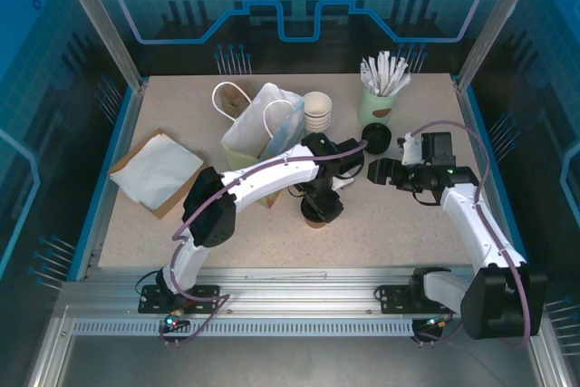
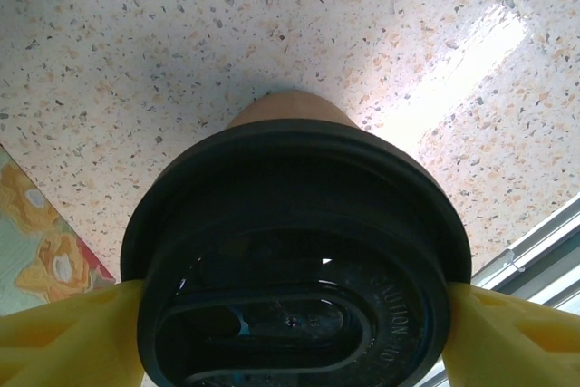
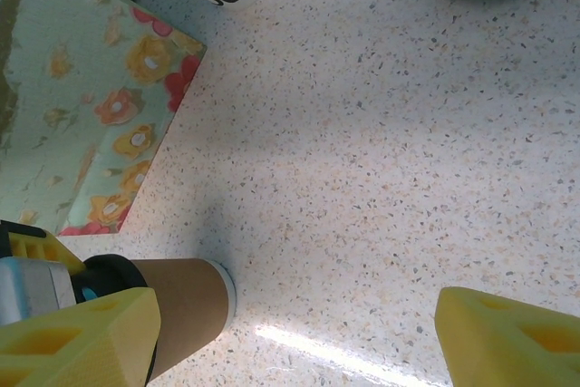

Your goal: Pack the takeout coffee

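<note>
The coffee [image 2: 299, 224] stands upright near the centre of the table [image 1: 408, 224]. The left gripper [image 2: 294, 337] is closed on its black lid, a finger against each side. At the coffee's 2 o'clock the right gripper [image 3: 294, 342] hangs with jaws wide apart, holding nothing. At 11 o'clock stands the bag [image 1: 258, 129].

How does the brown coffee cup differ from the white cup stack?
The brown coffee cup is single with a black lid; the white cup stack is lidless. The brown coffee cup sits between the fingers of the left tool; the white cup stack stands free. Both stand upright.
</note>
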Available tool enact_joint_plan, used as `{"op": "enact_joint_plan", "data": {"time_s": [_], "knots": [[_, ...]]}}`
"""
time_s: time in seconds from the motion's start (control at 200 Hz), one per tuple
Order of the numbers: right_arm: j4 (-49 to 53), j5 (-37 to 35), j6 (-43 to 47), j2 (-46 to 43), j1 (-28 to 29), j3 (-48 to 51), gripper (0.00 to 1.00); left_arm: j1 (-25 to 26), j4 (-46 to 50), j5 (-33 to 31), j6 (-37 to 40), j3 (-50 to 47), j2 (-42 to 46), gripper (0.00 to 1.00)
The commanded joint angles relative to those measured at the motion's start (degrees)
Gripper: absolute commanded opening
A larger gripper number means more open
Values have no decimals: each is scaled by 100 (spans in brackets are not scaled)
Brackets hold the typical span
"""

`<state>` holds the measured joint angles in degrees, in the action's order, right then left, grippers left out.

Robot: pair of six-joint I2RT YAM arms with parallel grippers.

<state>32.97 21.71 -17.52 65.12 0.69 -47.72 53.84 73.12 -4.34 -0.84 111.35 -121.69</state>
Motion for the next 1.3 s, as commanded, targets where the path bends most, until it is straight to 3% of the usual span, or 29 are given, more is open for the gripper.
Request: {"op": "enact_joint_plan", "data": {"time_s": [0.0, 0.35, 0.65, 1.091, 1.291], "knots": [[27, 187, 91, 44, -85, 43, 81, 48, 206, -102, 120, 177, -58, 80], [8, 265, 91, 104, -86, 43, 81, 49, 220, -164, 94, 190, -7, 82], [-18, 309, 83, 159, -58, 53, 81, 49, 141, -97, 103, 37, -29, 76], [11, 285, 98, 175, -19, 18, 81, 39, 62, -45, 119, -298, -38, 74], [25, 292, 99, 194, -12, -8, 81, 40, 78, -62, 124, -253, -8, 66]]}}
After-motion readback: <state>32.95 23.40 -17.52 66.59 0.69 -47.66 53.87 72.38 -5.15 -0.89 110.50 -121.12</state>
